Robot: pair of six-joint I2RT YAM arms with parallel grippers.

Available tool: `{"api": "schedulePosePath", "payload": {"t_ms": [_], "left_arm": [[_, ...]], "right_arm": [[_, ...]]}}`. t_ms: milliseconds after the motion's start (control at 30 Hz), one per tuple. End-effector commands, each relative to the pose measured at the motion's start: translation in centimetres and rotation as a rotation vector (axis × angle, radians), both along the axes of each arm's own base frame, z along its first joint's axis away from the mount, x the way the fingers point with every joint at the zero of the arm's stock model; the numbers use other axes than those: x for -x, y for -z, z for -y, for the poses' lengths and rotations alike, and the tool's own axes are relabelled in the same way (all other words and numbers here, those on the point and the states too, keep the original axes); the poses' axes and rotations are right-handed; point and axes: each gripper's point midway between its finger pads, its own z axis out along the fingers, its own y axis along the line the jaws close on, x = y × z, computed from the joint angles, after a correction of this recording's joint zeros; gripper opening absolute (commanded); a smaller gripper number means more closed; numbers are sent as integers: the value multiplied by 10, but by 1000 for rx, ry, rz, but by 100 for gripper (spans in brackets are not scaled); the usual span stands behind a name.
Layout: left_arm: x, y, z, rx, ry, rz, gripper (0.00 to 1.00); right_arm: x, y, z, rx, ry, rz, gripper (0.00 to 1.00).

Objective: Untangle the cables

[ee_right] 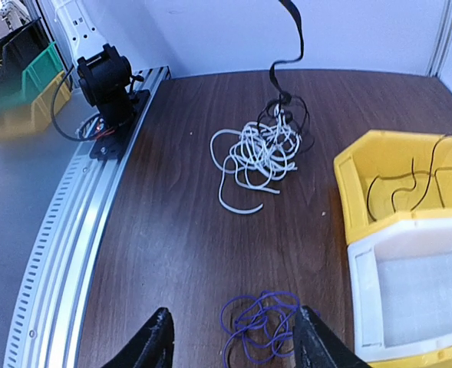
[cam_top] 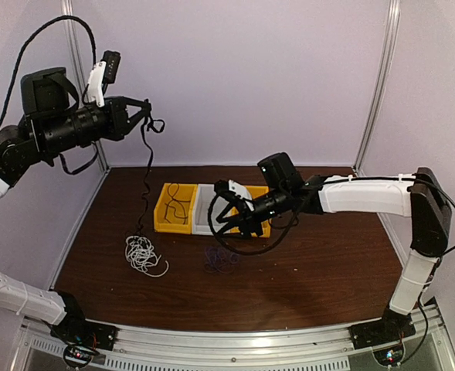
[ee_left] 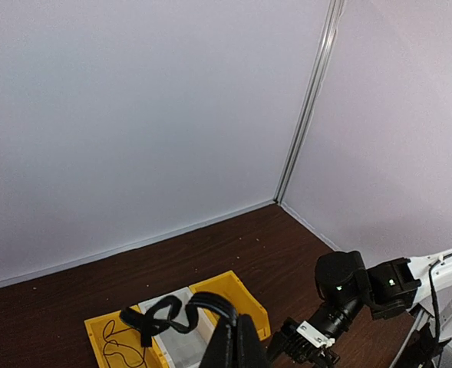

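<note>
My left gripper is raised high at the left and shut on a black cable. The cable hangs down to a white cable piled on the table, and its lower end is tangled in that pile. In the left wrist view the gripper pinches a loop of the black cable. My right gripper is open above a purple cable. In the right wrist view the purple cable lies between the spread fingers of that gripper, apart from the white pile.
A yellow bin holds a thin black cord. A white bin and a second yellow bin stand beside it at mid table. The metal rail runs along the near edge.
</note>
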Motion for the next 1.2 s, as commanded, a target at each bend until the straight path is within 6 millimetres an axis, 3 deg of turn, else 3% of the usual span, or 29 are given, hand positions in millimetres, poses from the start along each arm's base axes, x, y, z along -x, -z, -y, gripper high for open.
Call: {"api": "schedulePosePath", "payload": {"t_ms": [0, 133, 300, 400, 500, 667, 833, 967, 1167], "left_arm": [[12, -52, 1, 107, 54, 89, 0], [22, -82, 20, 127, 175, 102, 0], [32, -116, 36, 168, 285, 127, 0], [34, -121, 44, 177, 327, 130, 0], [26, -107, 50, 162, 313, 103, 0], [16, -71, 54, 176, 289, 59, 0], [8, -40, 57, 161, 262, 0, 0], [10, -41, 52, 168, 254, 5, 0], [14, -57, 39, 176, 222, 44, 0]], "right_arm": [[-1, -21, -26, -37, 2, 66, 54], [1, -38, -36, -82, -2, 56, 57], [6, -60, -34, -119, -7, 69, 61], [9, -62, -34, -123, -7, 69, 63], [12, -57, -35, -119, -4, 62, 65], [13, -32, -36, -89, 13, 66, 70], [6, 15, -38, -41, 53, 40, 70], [9, 51, -42, -5, 39, -44, 58], [16, 84, -47, 35, 31, -120, 54]]}}
